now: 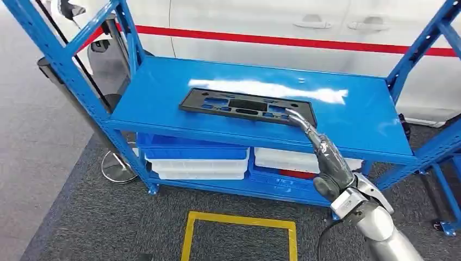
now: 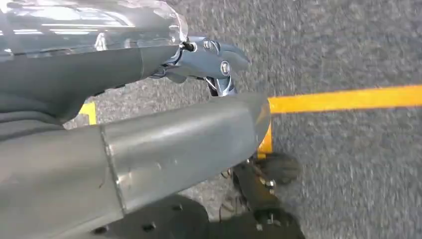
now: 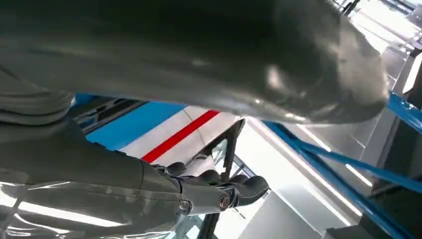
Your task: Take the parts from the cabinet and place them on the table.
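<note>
Blue cabinet top: 1 black part, right hand touching

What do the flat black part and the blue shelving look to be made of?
Black part: likely moulded plastic, matte, thin and flat with cut-out openings. Blue shelf: probably painted sheet metal, glossy, throwing back a bright glare, with perforated uprights. The right hand reaches the part's near corner.

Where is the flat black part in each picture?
Head view: the black part lies flat on the blue shelf, the right hand at its near right corner.
Left wrist view: not in it; floor and a yellow line.
Right wrist view: a thin dark edge past the fingertips, likely the part.
Shared landmark: the red stripe.
</note>
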You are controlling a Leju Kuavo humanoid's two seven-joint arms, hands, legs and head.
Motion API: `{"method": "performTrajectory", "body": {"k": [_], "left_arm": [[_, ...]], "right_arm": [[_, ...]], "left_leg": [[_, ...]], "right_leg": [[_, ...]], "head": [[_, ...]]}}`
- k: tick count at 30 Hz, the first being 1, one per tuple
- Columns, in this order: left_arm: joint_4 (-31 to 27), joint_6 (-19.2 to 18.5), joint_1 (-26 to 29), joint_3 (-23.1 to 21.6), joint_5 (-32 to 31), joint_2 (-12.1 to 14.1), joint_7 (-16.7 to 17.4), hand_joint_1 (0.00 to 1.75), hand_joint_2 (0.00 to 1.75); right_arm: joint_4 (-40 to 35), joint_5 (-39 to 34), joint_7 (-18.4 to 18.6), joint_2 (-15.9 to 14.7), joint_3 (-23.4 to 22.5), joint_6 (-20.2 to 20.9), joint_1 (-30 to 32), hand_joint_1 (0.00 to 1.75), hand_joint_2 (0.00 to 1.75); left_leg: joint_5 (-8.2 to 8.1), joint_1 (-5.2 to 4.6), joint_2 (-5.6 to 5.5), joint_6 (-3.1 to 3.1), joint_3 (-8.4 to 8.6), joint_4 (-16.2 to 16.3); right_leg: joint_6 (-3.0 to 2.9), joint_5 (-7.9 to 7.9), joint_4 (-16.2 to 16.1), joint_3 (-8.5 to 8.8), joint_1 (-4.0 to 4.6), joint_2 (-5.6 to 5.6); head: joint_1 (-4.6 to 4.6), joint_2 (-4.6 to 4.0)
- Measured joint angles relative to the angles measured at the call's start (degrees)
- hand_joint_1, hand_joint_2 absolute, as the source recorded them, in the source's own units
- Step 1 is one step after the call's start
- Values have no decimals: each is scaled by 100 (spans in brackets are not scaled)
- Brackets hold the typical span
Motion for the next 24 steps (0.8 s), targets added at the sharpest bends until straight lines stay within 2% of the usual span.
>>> {"method": "performTrajectory", "body": {"k": [2, 3, 4, 5, 7, 8, 9, 11, 12, 13, 14, 15, 17, 18, 19, 20, 21, 22, 23, 24], "left_arm": [[0, -20, -3, 0, -7, 0, 0, 0, 0], [0, -37, 2, 0, -20, -2, 22, 0, 0], [0, -59, 12, 0, -50, -2, 28, 0, 0], [0, -100, 19, 0, -83, -2, 28, 0, 0], [0, -159, 7, -2, -98, -2, 42, 0, 0], [2, -181, 12, -2, -111, -17, 42, 0, 0], [7, -197, -7, -2, -118, -13, 39, 0, 0], [7, -221, -3, -4, -142, -7, 29, 0, 0], [9, -225, -2, -4, -164, -7, 24, 0, 0], [9, -229, -7, -4, -173, 18, 24, 0, 0], [9, -229, -5, -4, -173, 22, 22, 0, 0], [11, -234, -8, -4, -173, 22, 24, 0, 0], [13, -234, -2, -4, -173, 26, 24, 0, 0], [15, -234, 5, -4, -173, 28, 24, 0, 0], [17, -234, 11, -4, -173, 31, 24, 0, 0], [17, -234, 15, -2, -173, 37, 24, 0, 0], [17, -234, 14, -2, -173, 39, 24, 0, 0], [17, -234, 13, -2, -170, 42, 28, 0, 0], [17, -232, 12, -2, -170, 42, 37, 0, 0], [31, -232, 10, -2, -173, 42, 46, 0, 0]], "right_arm": [[122, 15, 63, 2, 46, -151, -37, 0, 0], [181, -78, 107, 9, 72, -255, -45, 0, 0], [227, -116, 155, 26, 89, -343, -62, 0, 0], [277, -116, 212, 48, 109, -454, -99, 0, 0], [349, -94, 269, 68, 148, -655, -209, 0, 0], [388, -68, 273, 68, 159, -732, -251, 0, 0], [422, -63, 280, 70, 170, -769, -276, 0, 0], [511, -31, 286, 70, 185, -843, -287, 0, 0], [560, -13, 275, 70, 188, -885, -285, 0, 0], [592, 13, 255, 70, 190, -925, -280, 0, 0], [631, 37, 236, 70, 199, -953, -281, 0, 0], [664, 46, 223, 70, 203, -970, -290, 0, 0], [763, 55, 205, 72, 210, -990, -289, 0, 0], [800, 59, 203, 81, 220, -992, -286, 0, 0], [822, 63, 203, 83, 229, -992, -281, 0, 175], [848, 70, 201, 85, 242, -994, -282, 0, 175], [870, 85, 201, 85, 251, -1016, -285, 0, 175], [894, 176, 210, 90, 258, -1109, -296, 0, 175], [918, 335, 218, 101, 269, -1275, -316, 0, 175], [957, 550, 238, 105, 275, -1505, -358, 0, 175]], "left_leg": [[3, -19, -87, 16, -5, 5], [-3, -34, -122, 29, -5, 13], [-6, -45, -165, 30, 1, 26], [-18, -55, -191, 33, 6, 38], [-52, -80, -223, 23, 42, 53], [-68, -79, -227, 12, 36, 53], [-86, -118, -234, -19, 8, 95], [-90, -80, -233, -72, 5, 65], [-90, -79, -233, -96, 14, 52], [-132, -108, -216, -134, 1, 85], [-217, -100, -177, -186, -23, 218], [-398, -75, -161, -220, -175, 537], [-773, 13, -142, -302, -663, 1464], [-831, 41, -132, -334, -850, 1771], [-747, 68, -121, -357, -902, 1795], [-552, 86, -107, -376, -821, 1576], [-274, 100, -93, -392, -637, 1157], [58, 117, -74, -404, -366, 567], [139, 126, -54, -406, -210, 190], [76, 60, -64, -372, -143, 115]], "right_leg": [[5, -379, 880, -415, 15, 55], [3, -409, 1157, -566, 15, 68], [-12, -305, 1123, -572, 20, 74], [-43, -79, 846, -466, 31, 76], [-139, 487, -202, 0, 75, 88], [-206, 455, -471, 141, 110, 109], [-196, 456, -590, 150, 113, 108], [-205, 452, -579, 142, 145, 113], [-219, 459, -593, 145, 140, 120], [-249, 486, -656, 193, 55, 100], [-268, 481, -683, 228, 49, 96], [-286, 469, -683, 242, 44, 76], [-299, 444, -680, 257, 43, 59], [-290, 432, -676, 261, 37, 58], [-276, 415, -674, 278, 26, 59], [-256, 395, -669, 306, 11, 60], [-229, 369, -661, 342, -6, 60], [-192, 328, -647, 388, -29, 59], [-154, 295, -636, 413, -37, 55], [-118, 282, -609, 395, -2, 65]], "head": [[0, 0], [0, 0], [0, 0], [0, 0], [0, 0], [0, -2], [0, 0], [2, 0], [0, 0], [0, 2], [-2, -2], [0, 0], [-2, -2], [0, 0], [-2, 0], [-2, 0], [-2, 0], [-2, -2], [-2, 0], [-2, -2]]}}
